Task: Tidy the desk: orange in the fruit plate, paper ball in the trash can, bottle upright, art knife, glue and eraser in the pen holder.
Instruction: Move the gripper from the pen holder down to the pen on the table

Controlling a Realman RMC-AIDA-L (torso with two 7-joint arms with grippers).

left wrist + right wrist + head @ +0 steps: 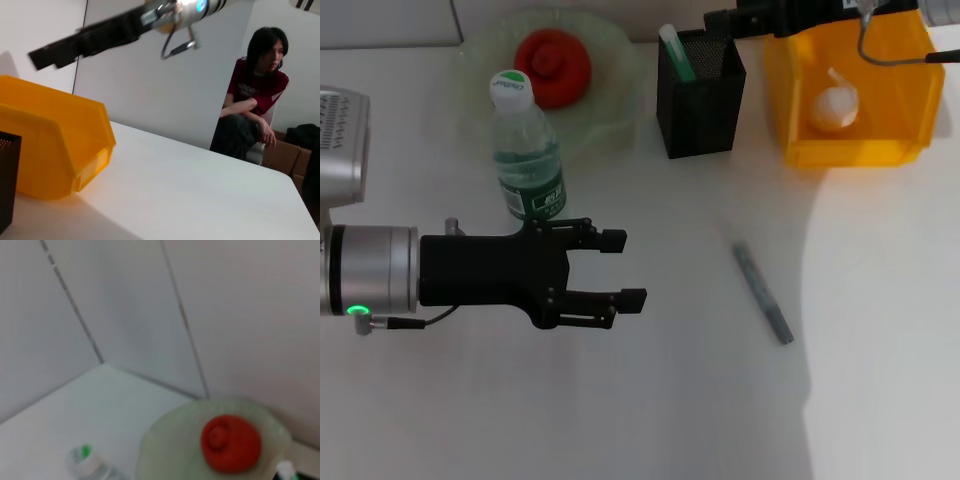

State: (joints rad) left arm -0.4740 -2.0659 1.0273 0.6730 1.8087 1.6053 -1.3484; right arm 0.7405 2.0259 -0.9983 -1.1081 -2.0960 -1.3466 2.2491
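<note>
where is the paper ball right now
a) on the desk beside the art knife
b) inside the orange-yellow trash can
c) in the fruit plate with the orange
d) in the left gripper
b, the head view shows the white paper ball lying inside the trash can, apart from the open left gripper.

A red-orange orange (231, 442) sits inside a pale green fruit plate (165, 440) on a white desk (75, 415). Near the plate, at the frame's edge, the white cap and clear shoulders of an upright bottle (86, 462) show, with a green mark on the cap. A white-tipped item (286, 471) peeks in just beside the plate. Pale wall panels (125, 305) with thin dark seams rise behind the desk.
</note>
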